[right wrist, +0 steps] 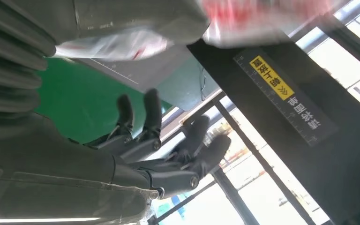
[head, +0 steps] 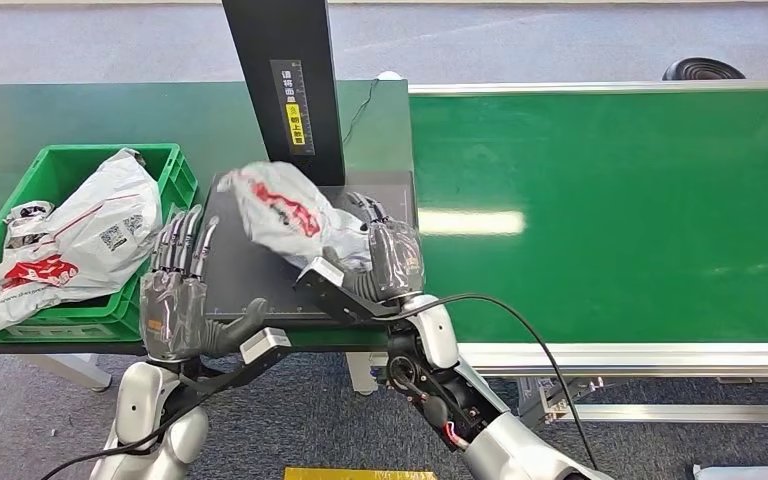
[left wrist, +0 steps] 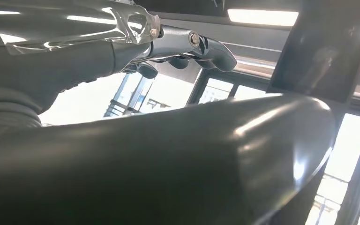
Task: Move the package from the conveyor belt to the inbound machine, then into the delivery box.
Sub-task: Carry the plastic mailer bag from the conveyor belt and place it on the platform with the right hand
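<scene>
Now, package (head: 285,212): loose beside open right hand (head: 388,262) above dark machine plate (head: 250,275), near its right edge.
Left hand (head: 175,300): fingers apart, holding nothing, at plate's near left corner.
Belt (head: 610,215): bare green, right.
Green crate (head: 165,170): left, holding bags.

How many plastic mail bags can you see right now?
2: one package loose beside the open right hand over the black platform; one in the green crate, perhaps hiding others.

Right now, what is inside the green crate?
The green crate holds a white package with red print, spilling over its front rim, and a smaller wrapped item near its left wall. Whatever lies beneath the package is covered.
</scene>
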{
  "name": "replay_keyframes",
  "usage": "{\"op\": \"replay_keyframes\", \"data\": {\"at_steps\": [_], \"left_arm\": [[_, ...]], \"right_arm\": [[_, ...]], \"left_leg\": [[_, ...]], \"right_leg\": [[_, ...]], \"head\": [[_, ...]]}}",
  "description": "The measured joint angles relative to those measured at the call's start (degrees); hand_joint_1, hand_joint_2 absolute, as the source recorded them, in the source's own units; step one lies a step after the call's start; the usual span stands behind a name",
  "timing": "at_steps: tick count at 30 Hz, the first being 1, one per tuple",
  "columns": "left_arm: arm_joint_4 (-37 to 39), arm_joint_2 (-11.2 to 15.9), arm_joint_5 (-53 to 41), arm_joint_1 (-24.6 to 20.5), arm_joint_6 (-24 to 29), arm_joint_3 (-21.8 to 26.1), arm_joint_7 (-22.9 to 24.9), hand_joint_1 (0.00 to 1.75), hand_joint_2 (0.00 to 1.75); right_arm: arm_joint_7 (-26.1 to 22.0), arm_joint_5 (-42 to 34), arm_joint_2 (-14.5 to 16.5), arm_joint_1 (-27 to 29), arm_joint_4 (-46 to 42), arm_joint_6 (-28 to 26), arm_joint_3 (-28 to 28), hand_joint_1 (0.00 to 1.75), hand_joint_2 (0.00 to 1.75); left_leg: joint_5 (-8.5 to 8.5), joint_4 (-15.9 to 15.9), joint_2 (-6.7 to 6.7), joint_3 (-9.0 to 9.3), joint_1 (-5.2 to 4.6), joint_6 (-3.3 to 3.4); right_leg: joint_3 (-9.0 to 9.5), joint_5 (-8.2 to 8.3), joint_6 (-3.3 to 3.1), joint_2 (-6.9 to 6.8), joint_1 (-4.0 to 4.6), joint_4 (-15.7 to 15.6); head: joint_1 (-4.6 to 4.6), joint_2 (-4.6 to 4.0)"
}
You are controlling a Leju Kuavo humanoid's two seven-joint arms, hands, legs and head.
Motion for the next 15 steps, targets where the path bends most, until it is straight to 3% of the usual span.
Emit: {"op": "replay_keyframes", "data": {"at_steps": [15], "left_arm": [[0.6,-0.4,1.5,-0.4,0.0,-0.8,-0.7,0.0,0.0]], "right_arm": [[0.0,1.1,0.7,-0.1,4.6,-4.9,-1.4,0.0,0.0]], "left_leg": [[0.0,0.0,0.01,0.01,0.0,0.0]], "right_leg": [[-0.01,0.0,0.0,0.0,0.0,0.0]], "head": [[-0.01,0.0]]}}
